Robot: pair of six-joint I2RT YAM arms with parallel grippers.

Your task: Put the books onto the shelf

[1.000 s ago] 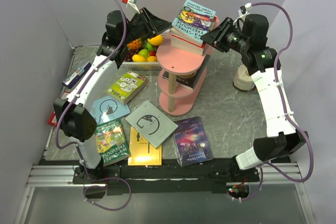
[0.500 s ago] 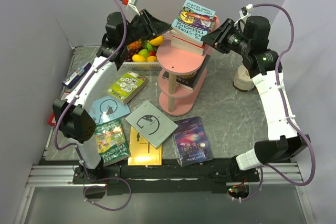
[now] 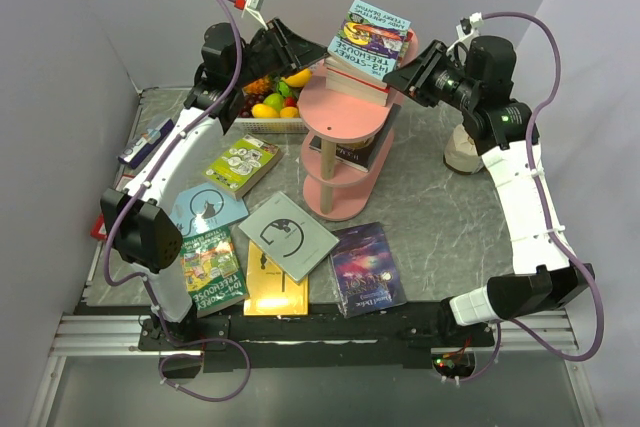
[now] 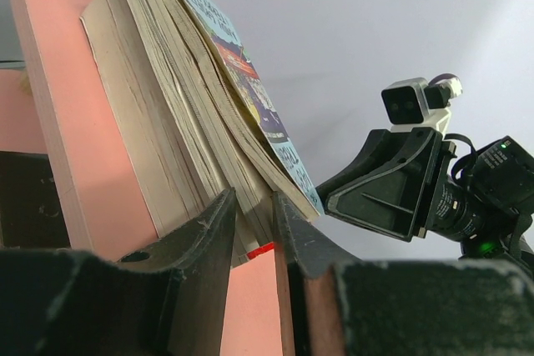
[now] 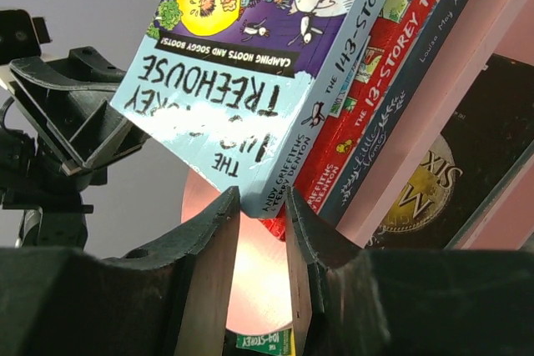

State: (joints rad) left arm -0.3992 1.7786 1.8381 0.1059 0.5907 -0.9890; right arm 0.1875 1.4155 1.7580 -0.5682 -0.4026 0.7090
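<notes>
Surface: grey marbled table [image 3: 440, 197], pale walls round it, both arms reaching in at the back centre.
Shelf: pink 3-tier shelf [image 3: 340, 115], mid-table, tallest thing here.
Book stack: book stack [image 3: 368, 42] sits on the top tier. Light-blue Treehouse cover is uppermost, red one under it. A black book [image 3: 350, 152] lies on the mid tier.
L gripper: L gripper [image 4: 254, 206] is at the stack's left end, jaws only a narrow slot apart. Page edges fill the slot, w/ a red sliver low in it, but it's only touching the stack's edge.
R gripper: R gripper [image 5: 264, 198] is at the opposite end, also a narrow slot. The blue book's corner is right at the mouth, pink showing thru below. Can't tell if it's nipped or just touched.
Vs 1 s ago: R arm's elbow has swung a bit outward. Stack, L arm and both jaw gaps look the same.
Loose books: six flat on the table, front-left of the shelf: green [image 3: 242, 164], light-blue [image 3: 207, 209], green Treehouse [image 3: 213, 269], grey [image 3: 288, 235], yellow [image 3: 275, 287], purple galaxy [image 3: 367, 267].
Further out: white fruit basket [image 3: 250, 125] just behind-left of the shelf.
</notes>
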